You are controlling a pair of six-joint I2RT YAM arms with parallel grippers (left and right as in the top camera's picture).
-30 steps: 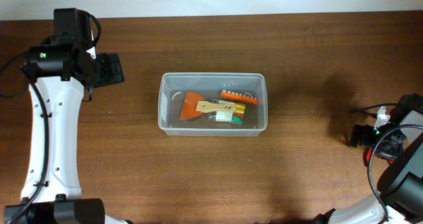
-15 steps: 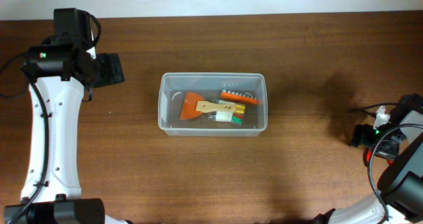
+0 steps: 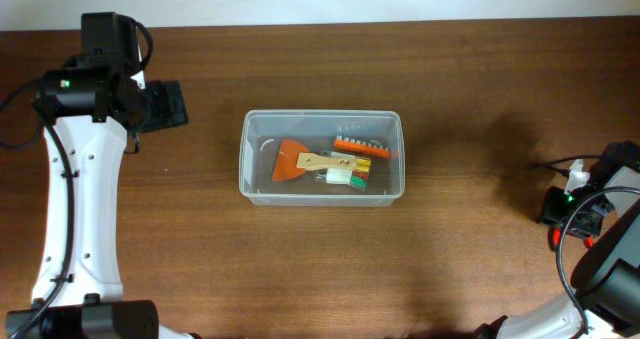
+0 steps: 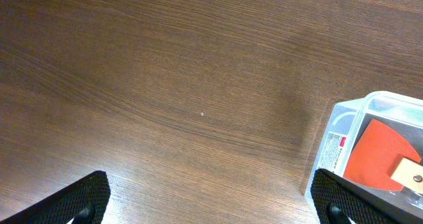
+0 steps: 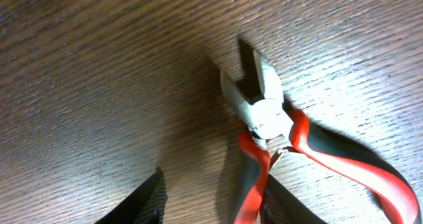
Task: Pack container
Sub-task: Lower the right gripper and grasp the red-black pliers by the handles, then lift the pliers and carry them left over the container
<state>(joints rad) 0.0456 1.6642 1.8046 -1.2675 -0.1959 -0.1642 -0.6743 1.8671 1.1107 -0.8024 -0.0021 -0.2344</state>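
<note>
**Container mid-bench with open wood all round; right claw closing over the pliers**

Along the near side, the dark brown wooden bench (image 3: 330,279) lies bare between the two white arm columns that stand by the near corners. Close to the right edge, about halfway back, the right claw (image 3: 560,207) hangs low. Its wrist view shows it partly closed and closing, its black fingers (image 5: 142,201) apart. Below it a pair of steel-nosed pliers with red and grey handles (image 5: 264,115) lies flat on the wood, and one handle runs down between the fingers. Whether a finger touches that handle cannot be told.

The clear, translucent plastic rectangular container (image 3: 243,164) stands in the middle of the bench, its long sides parallel to the far edge. Bare wood lies on all four sides, widest toward the right edge and the near side. Inside lie an orange fan-shaped scraper with a pale wooden handle (image 3: 292,161) and, toward the right end, an orange bit holder (image 3: 362,149). The smaller pieces beside them are too small to make out.

Further back, toward the far left corner, the left claw (image 3: 165,106) hovers released. Its fingers (image 4: 86,194) are set wide with only bench grain between them, well apart from the container's left end. A clear strip of wood runs behind the container to the far edge.

Against the view a second ago, the right claw has shifted slightly toward the right edge. The container, its contents and the left arm lie as they did.
</note>
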